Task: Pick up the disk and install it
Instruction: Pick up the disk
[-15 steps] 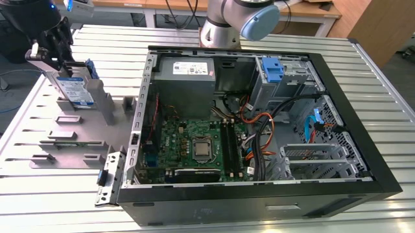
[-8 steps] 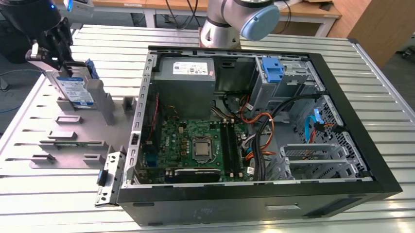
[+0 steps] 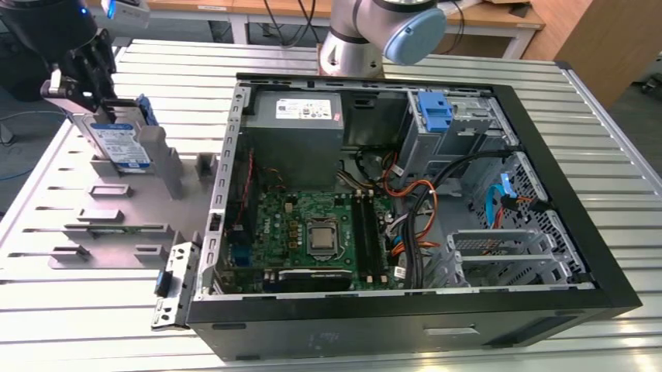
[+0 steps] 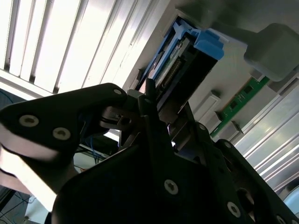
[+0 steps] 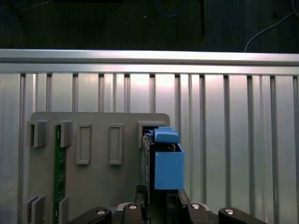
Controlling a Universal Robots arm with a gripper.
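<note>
Now, at exterior view's left: pincer point(image 3: 93, 105) closed on upper end of disk point(image 3: 116, 143), which stands upright directly beneath pincer, lower edge in slot of grey fixture point(image 3: 135, 209). Well beyond pincer, toward exterior view's right, open computer case point(image 3: 584, 236) lies on slatted table point(image 3: 615, 116).

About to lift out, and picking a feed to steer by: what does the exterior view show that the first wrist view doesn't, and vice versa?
Exterior view adds the open black computer case with its green motherboard, plus the labelled broad face of the flat silver hard disk, upright in the grey slotted fixture. First wrist view adds the disk seen edge-on, its blue plastic rail end, and the rectangular slots beside it. Both show the disk, the fixture, the ribbed metal table and the black gripper at the disk's upper end.
</note>
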